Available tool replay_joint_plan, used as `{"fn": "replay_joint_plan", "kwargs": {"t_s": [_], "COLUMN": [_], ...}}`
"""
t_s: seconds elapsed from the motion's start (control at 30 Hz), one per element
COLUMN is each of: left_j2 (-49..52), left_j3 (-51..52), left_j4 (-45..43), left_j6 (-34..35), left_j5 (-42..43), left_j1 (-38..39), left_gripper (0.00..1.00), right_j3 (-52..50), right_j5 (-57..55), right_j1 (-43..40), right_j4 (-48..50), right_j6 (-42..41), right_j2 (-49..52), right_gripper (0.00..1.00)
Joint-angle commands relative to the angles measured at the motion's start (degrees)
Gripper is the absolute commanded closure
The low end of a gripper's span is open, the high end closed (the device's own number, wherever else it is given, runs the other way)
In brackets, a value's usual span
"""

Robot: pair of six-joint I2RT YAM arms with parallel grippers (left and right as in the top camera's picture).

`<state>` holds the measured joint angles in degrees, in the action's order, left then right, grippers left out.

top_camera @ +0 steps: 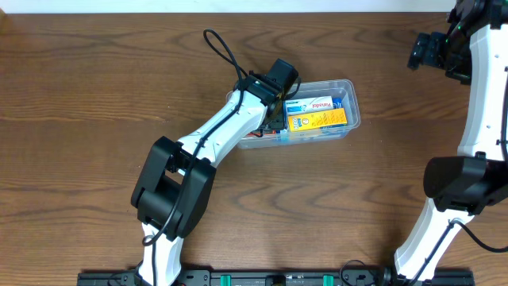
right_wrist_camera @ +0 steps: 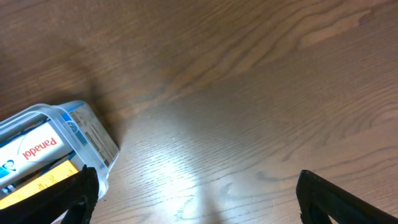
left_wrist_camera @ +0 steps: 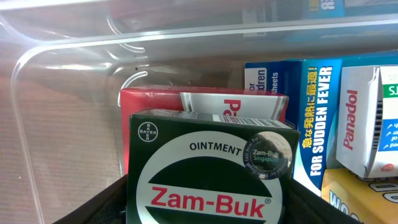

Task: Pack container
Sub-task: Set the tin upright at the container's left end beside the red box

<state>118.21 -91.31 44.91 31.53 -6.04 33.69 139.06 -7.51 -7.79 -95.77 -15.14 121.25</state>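
Note:
The clear plastic container (top_camera: 350, 89) sits on the wooden table at centre, holding several small medicine boxes, among them a white Panadol box (top_camera: 311, 105) and a yellow box (top_camera: 317, 121). My left gripper (top_camera: 274, 107) reaches into the container's left end. In the left wrist view its fingers (left_wrist_camera: 208, 208) are shut on a dark green Zam-Buk ointment box (left_wrist_camera: 211, 168), standing in front of a red box (left_wrist_camera: 155, 99) and blue fever-sheet boxes (left_wrist_camera: 317, 106) inside the container (left_wrist_camera: 62, 50). My right gripper (top_camera: 432, 50) is open and empty, high at the far right; its view shows the container's end (right_wrist_camera: 81, 134) at lower left.
Bare wooden table surrounds the container. The left arm lies diagonally from the front edge to the container. The right arm's base stands at the right side of the table.

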Motion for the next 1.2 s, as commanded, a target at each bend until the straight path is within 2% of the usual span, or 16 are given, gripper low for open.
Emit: {"fn": "replay_joint_plan", "kwargs": {"t_s": [0.0, 0.33, 0.4, 0.57, 0.9, 1.17], "left_j2": [0.4, 0.4, 0.4, 0.4, -1.4, -9.7], "left_j3": [0.4, 0.4, 0.4, 0.4, 0.2, -0.1], "left_j4": [0.0, 0.0, 0.0, 0.0, 0.0, 1.3], "left_j6": [0.5, 0.5, 0.5, 0.5, 0.4, -0.8], "left_j5": [-1.1, -1.1, -1.1, -1.1, -1.1, -1.1], "left_j1": [-0.4, -0.4, -0.4, -0.4, -0.4, -0.4], "left_gripper": [0.32, 0.30, 0.19, 0.08, 0.07, 0.07], "right_j3": [0.7, 0.7, 0.7, 0.7, 0.7, 0.7], "right_j5": [-0.4, -0.4, -0.4, -0.4, -0.4, -0.4], "right_j1": [0.0, 0.0, -0.1, -0.1, -0.1, -0.1], "right_j4": [0.0, 0.0, 0.0, 0.0, 0.0, 0.0], "right_j6": [-0.9, -0.9, -0.9, -0.9, -0.9, -0.9], "right_j2": [-0.4, -0.4, -0.4, -0.4, -0.4, -0.4], "right_gripper": [0.01, 0.01, 0.01, 0.01, 0.01, 0.01]}}
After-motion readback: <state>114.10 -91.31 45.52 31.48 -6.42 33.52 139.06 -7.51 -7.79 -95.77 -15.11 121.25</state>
